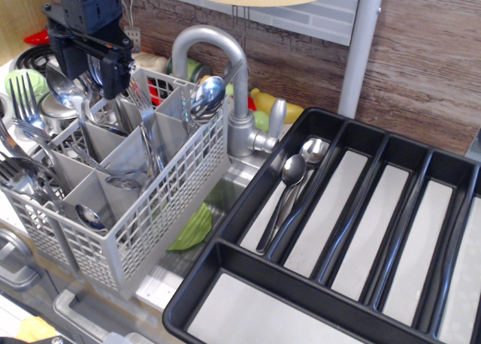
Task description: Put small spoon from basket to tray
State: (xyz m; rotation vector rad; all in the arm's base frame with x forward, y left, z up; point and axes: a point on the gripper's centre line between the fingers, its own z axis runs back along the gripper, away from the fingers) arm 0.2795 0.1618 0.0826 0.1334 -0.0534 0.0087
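The light grey slotted basket [161, 201] stands at the left, packed with silver cutlery. My black gripper [96, 72] hangs over its back-left compartments, its fingertips down among the handles, so I cannot tell how the jaws stand or whether they hold anything. A broad-bowled spoon [208, 96] stands bowl-up at the basket's back right, and another spoon bowl [63, 87] shows just left of the gripper. I cannot tell which piece in the basket is the small spoon. The black tray [353, 231] lies at the right, with two slim silver spoons [291, 171] in its leftmost long compartment.
Silver forks [22, 107] stand in the basket's left compartments. A grey faucet [225, 66] rises right behind the basket, between it and the tray. A green object [192, 228] lies in the sink below. Toy fruit [270, 105] sits behind the faucet. A white pole [361, 51] stands at the back.
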